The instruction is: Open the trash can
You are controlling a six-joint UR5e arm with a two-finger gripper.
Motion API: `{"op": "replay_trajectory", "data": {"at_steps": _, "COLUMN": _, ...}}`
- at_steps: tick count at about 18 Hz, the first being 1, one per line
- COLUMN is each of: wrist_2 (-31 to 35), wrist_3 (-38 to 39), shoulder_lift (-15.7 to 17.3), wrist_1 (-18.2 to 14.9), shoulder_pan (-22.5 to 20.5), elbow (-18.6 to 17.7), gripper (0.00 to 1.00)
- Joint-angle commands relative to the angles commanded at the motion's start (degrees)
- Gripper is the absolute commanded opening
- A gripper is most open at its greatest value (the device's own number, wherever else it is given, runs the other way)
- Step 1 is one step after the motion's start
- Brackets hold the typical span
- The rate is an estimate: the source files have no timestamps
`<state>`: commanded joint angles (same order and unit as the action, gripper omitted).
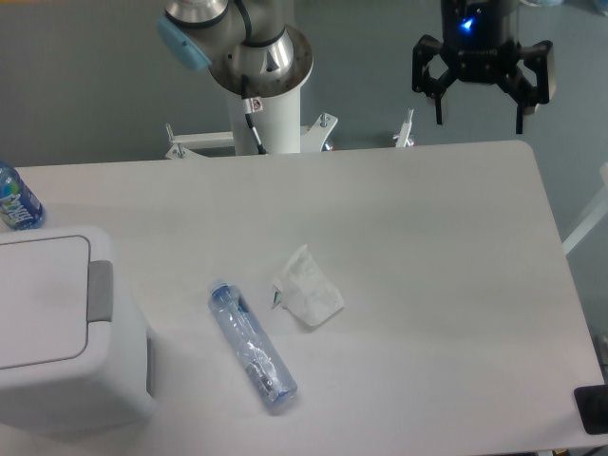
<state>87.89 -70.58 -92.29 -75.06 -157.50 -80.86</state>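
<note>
A: Gripper [481,103] up top right, fingers spread, holding nothing. Trash can [66,332] sits at the table's near-left corner, lid flat down.

B: Well apart, then. Best bet imo: swing across, come down square on the grey tab [100,290], press straight, not the lid.

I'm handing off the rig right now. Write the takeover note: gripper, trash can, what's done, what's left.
Gripper: open, empty, raised beyond the table's far edge, right side of the view.
Large white plastic trash can: near left corner, flat lid shut, grey push tab on its right edge untouched.
Nearby: clear plastic bottle lying flat, crumpled white tissue.
Done: nothing.
Left: cross to the can, press the tab, open the lid.
</note>
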Motion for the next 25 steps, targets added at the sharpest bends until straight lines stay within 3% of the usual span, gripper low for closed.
{"op": "replay_trajectory", "data": {"at_steps": 6, "wrist_2": -0.1, "wrist_3": 1.6, "shoulder_lift": 0.0, "wrist_1": 0.0, "shoulder_pan": 0.2, "elbow": 0.1, "gripper": 1.00}}
{"op": "replay_trajectory", "data": {"at_steps": 10, "wrist_2": -0.2, "wrist_3": 8.8, "shoulder_lift": -0.2, "wrist_1": 0.1, "shoulder_pan": 0.6, "elbow": 0.4, "gripper": 1.00}}
{"op": "replay_trajectory", "data": {"at_steps": 13, "wrist_2": -0.3, "wrist_3": 15.1, "shoulder_lift": -0.6, "wrist_1": 2.5, "shoulder_pan": 2.5, "elbow": 0.0, "gripper": 1.00}}
{"op": "replay_trajectory", "data": {"at_steps": 20, "wrist_2": -0.2, "wrist_3": 42.2, "shoulder_lift": -3.7, "wrist_1": 9.2, "shoulder_pan": 13.1, "elbow": -0.1, "gripper": 1.00}}
{"op": "replay_trajectory", "data": {"at_steps": 25, "wrist_2": -0.2, "wrist_3": 54.1, "shoulder_lift": -7.1, "wrist_1": 9.7, "shoulder_pan": 22.1, "elbow": 0.6, "gripper": 1.00}}
